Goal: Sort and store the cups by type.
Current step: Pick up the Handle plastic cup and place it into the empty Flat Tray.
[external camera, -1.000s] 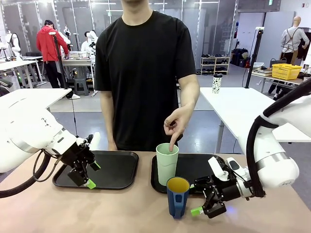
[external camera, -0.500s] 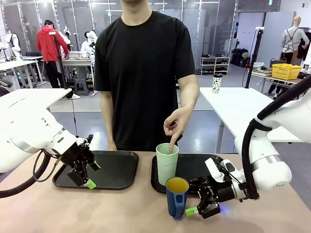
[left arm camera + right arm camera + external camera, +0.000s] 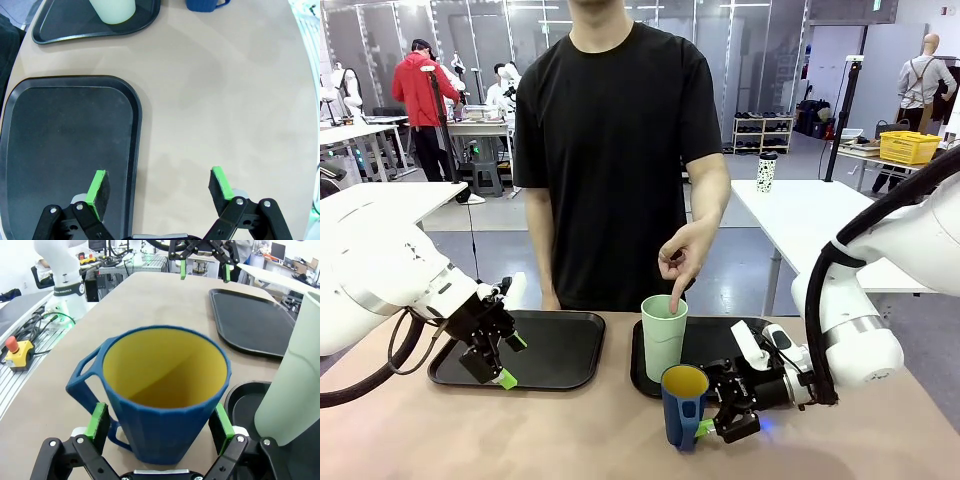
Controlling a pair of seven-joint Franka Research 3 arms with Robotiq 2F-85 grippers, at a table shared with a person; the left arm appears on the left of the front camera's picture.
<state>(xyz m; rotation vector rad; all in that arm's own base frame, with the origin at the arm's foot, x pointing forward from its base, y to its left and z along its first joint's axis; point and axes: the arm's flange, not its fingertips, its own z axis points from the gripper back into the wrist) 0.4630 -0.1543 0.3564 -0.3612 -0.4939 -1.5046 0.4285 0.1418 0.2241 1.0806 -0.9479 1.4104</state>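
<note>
The desk [image 3: 570, 430] carries two black trays side by side, the left tray [image 3: 555, 350] bare and the right tray [image 3: 720, 340] holding the tall pale-green tumbler [image 3: 663, 340] upright at its near left corner, where a person's hand [image 3: 682, 255] points a finger down at its rim. The dark-blue mug [image 3: 683, 405] stands upright on the desk just near of the tumbler. The right gripper [image 3: 710, 405] has its fingers spread wide on either side of the mug, while the left gripper [image 3: 510, 360] hovers with fingers apart over the left tray's near edge, holding nothing.
</note>
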